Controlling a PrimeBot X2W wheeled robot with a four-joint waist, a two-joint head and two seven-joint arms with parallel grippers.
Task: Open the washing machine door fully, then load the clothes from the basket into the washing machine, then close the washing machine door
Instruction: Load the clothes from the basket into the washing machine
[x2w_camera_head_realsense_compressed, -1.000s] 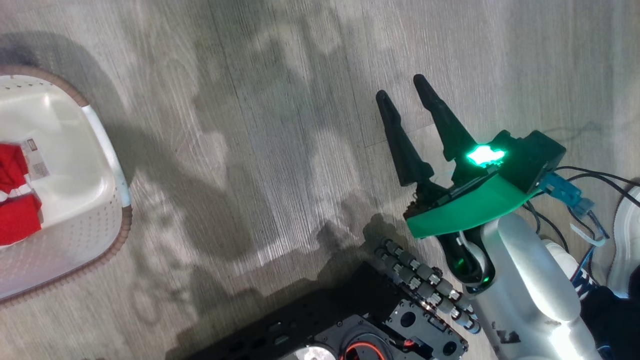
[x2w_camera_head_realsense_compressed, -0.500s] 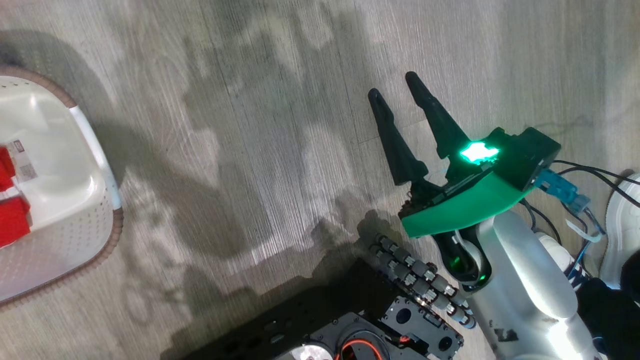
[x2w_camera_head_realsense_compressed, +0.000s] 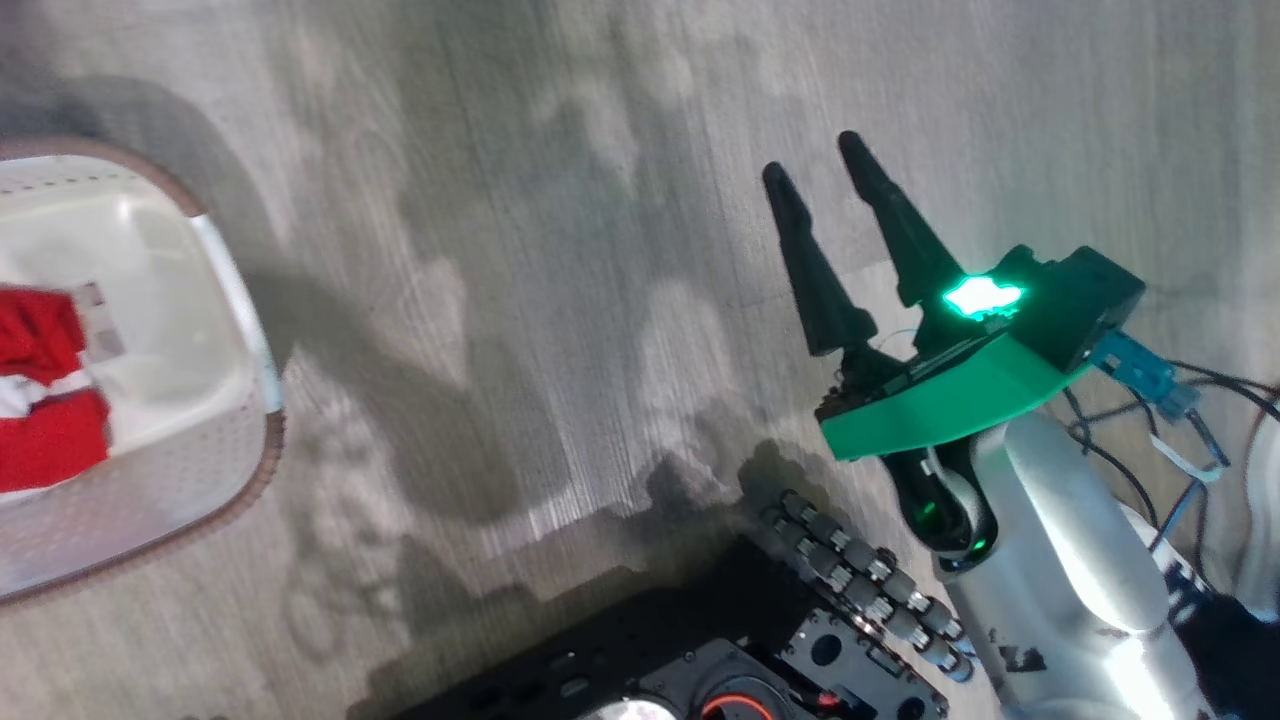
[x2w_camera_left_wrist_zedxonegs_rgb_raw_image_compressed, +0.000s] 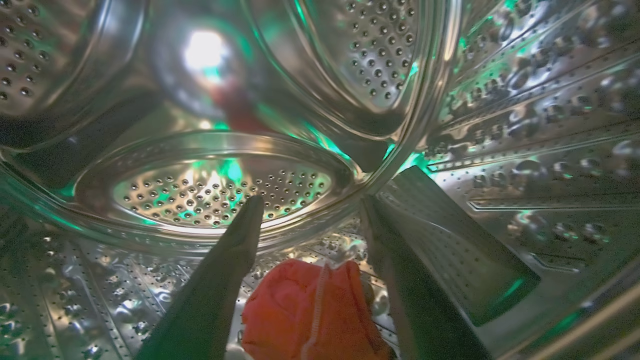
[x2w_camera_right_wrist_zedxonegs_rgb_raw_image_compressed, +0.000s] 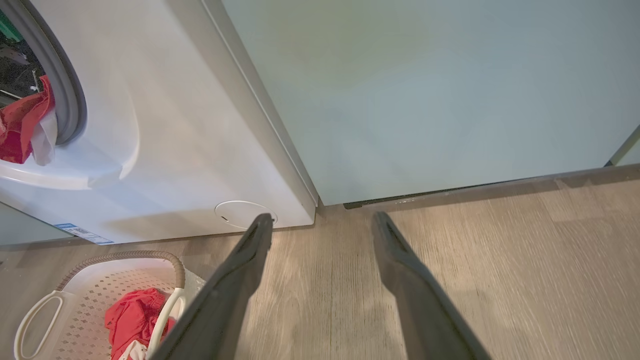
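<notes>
Clothes (x2w_camera_head_realsense_compressed: 40, 400): a red pile lies in the basket (x2w_camera_head_realsense_compressed: 160, 470) on the floor, far left, so loading looks part done. Left claw (x2w_camera_left_wrist_zedxonegs_rgb_raw_image_compressed: 310, 210) is inside the washing machine (x2w_camera_right_wrist_zedxonegs_rgb_raw_image_compressed: 175, 125) drum (x2w_camera_left_wrist_zedxonegs_rgb_raw_image_compressed: 500, 100), so the door is judged open. Its fingers are spread, released, and one red garment (x2w_camera_left_wrist_zedxonegs_rgb_raw_image_compressed: 310, 310) lies loose between them. Right claw (x2w_camera_head_realsense_compressed: 815, 160) is spread and empty over the floor, right. To do: load the basket pile, shut the door.

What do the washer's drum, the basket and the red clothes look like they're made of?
The drum looks like polished steel: mirror-bright and punched with holes. The basket seems matte cream plastic, moulded with perforated walls; its brown rim looks woven. The clothes look like soft red fabric, crumpled into folds.
</notes>
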